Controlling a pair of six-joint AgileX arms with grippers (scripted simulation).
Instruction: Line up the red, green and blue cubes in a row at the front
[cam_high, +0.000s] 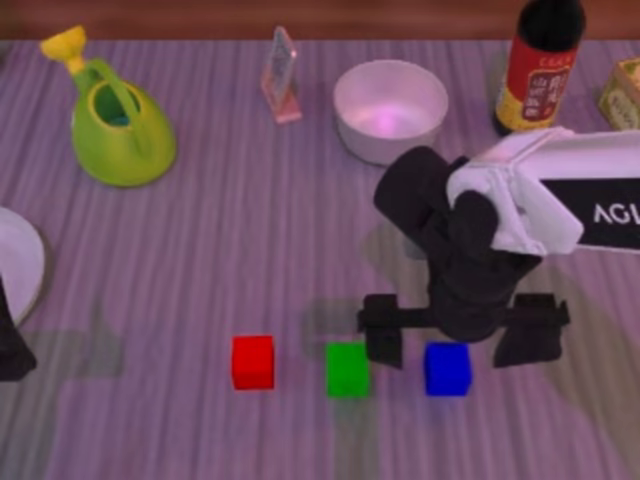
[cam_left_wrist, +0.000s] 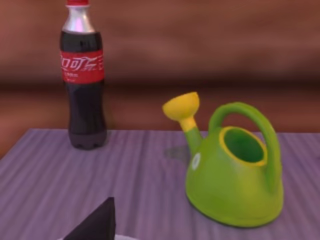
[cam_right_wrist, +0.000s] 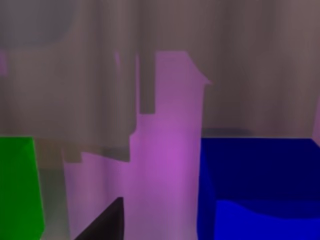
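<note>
blue cube (cam_high: 447, 369) sits on the purple table (cam_high: 250, 260) at the front, with the green cube (cam_high: 347, 369) just left of it and the red cube (cam_high: 253, 361) farther left, all in one row and apart. right gripper (cam_high: 455, 340) hangs just behind the blue cube, fingers spread wide and holding nothing. left gripper (cam_high: 12, 345) is parked far left of the blue cube at the table edge; its finger state cannot be told.
</note>
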